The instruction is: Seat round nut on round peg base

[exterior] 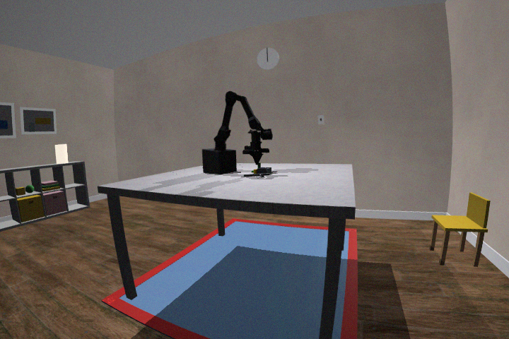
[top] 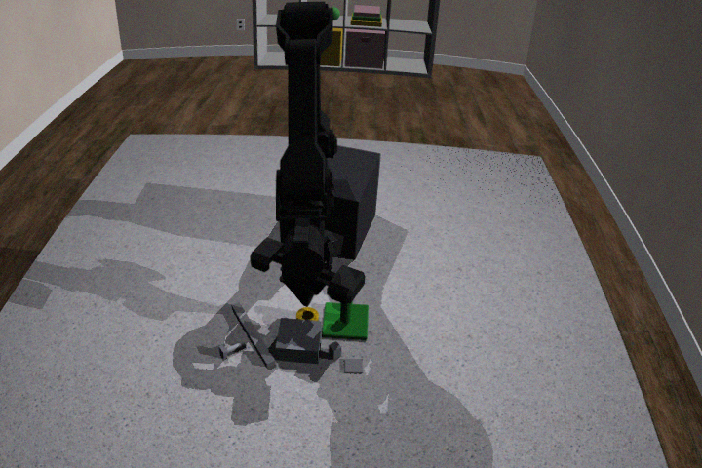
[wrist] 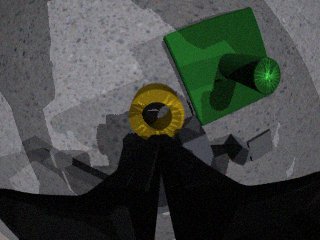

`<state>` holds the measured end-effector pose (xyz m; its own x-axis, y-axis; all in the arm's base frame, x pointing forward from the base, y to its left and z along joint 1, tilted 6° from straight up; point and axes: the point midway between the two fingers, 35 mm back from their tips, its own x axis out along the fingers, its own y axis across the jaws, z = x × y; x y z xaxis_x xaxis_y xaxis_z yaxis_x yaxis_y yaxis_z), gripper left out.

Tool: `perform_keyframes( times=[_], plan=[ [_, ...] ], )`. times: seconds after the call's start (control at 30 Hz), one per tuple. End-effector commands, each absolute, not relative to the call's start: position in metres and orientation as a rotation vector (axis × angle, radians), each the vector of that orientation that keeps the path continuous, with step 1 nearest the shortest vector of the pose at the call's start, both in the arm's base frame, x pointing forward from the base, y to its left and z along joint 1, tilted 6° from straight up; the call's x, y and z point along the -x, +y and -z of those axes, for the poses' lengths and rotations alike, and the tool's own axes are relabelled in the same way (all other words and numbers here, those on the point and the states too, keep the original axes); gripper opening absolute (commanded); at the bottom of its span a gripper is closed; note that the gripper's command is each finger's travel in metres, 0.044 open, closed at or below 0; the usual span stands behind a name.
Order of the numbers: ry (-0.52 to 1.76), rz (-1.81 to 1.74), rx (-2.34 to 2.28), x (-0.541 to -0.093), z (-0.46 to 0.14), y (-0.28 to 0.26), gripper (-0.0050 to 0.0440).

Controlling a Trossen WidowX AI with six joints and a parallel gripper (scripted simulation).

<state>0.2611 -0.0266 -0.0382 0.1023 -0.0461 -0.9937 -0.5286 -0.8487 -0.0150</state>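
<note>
The yellow round nut lies flat on the table just left of the green base, which carries an upright green round peg. In the wrist view the nut sits right at my fingertips, with the green base and the peg up to the right. My gripper points straight down just above the nut, with its fingers shut together and nothing between them. From the exterior view the gripper hangs low over the parts.
Grey clutter lies beside the nut: a grey block, a thin bar, a small bolt, a small flat tile and a small dark piece. The arm's black pedestal stands behind.
</note>
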Motion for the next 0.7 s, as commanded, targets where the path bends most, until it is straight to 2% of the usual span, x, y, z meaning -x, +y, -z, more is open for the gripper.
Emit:
perform_keyframes(
  times=[0.0,0.67],
  plan=[
    [0.55,-1.815,2.015,-0.26,0.044,-0.026,0.0],
    [0.55,-1.815,2.015,-0.262,0.071,-0.027,0.0]
  ],
)
